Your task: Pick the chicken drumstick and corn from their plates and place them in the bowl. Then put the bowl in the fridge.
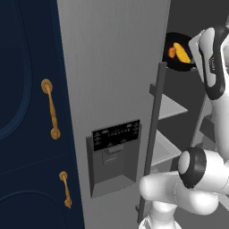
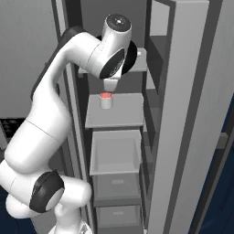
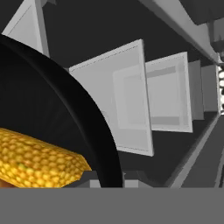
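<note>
The black bowl (image 1: pixel 179 53) is up high inside the open fridge (image 1: pixel 116 89), above the white shelves (image 2: pixel 114 109). The corn (image 3: pixel 39 164) and the chicken drumstick (image 1: pixel 171 52) lie in it — side by side. The gripper (image 3: pixel 107 181) is clenched tight on the bowl's rim.

This is a kitchen in a home. A tall grey fridge (image 1: pixel 112 89) stands with one door open, and the closed door has a dark panel (image 1: pixel 116 134) with little buttons for water and ice. Inside are white shelves (image 2: pixel 114 109) and pull-out drawers (image 2: pixel 115 155). Next to the fridge are dark blue cabinets (image 1: pixel 31 134) with shiny gold handles (image 1: pixel 51 109). There is food here too: a yellow corn (image 3: pixel 39 164) lies in a black bowl (image 3: pixel 61 113).
</note>
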